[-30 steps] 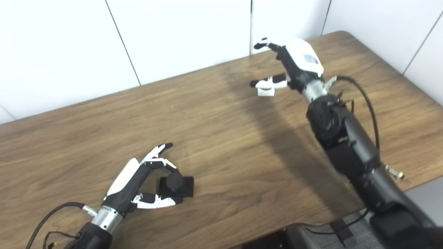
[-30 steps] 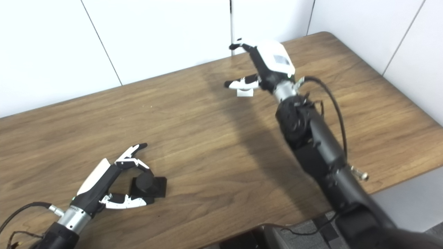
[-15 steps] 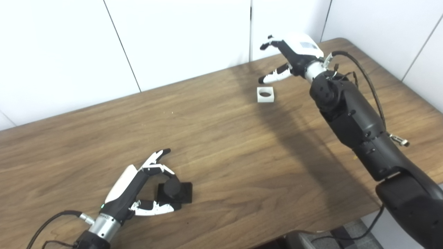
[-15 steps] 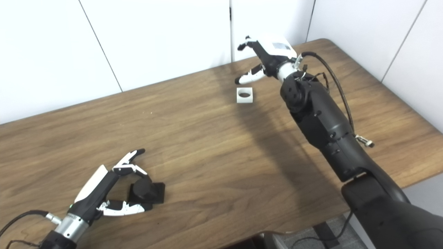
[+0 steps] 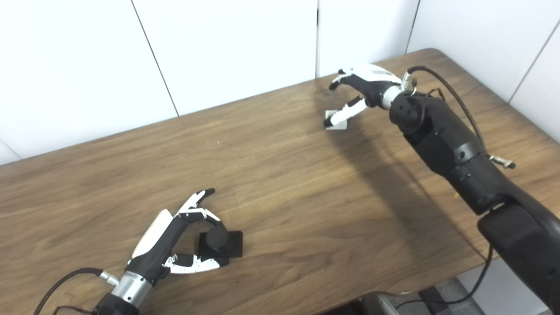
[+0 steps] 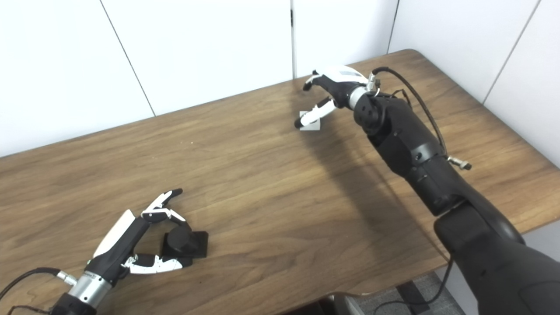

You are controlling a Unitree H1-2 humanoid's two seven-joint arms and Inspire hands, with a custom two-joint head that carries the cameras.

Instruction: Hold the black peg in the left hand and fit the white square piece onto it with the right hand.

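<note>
The black peg [image 5: 218,238] stands upright on its square base, flat on the wooden table [image 5: 280,183]; I'll use it as my landmark. My left hand [image 5: 175,236] is cupped round it, fingers curving over the top and thumb lying along the near side of the base, but it is not lifted, and I cannot tell whether that hand is truly clamped or only resting against it. Well away from the peg, far across the table towards the back right, the white square piece [image 6: 311,124] lies flat. My right hand [image 6: 330,92] hovers over it, spread and holding nothing (thumb crossing its top, fingers arched behind). So by my reckoning the task is not finished: the right hand's grasp, the carry over and the fitting remain.
</note>
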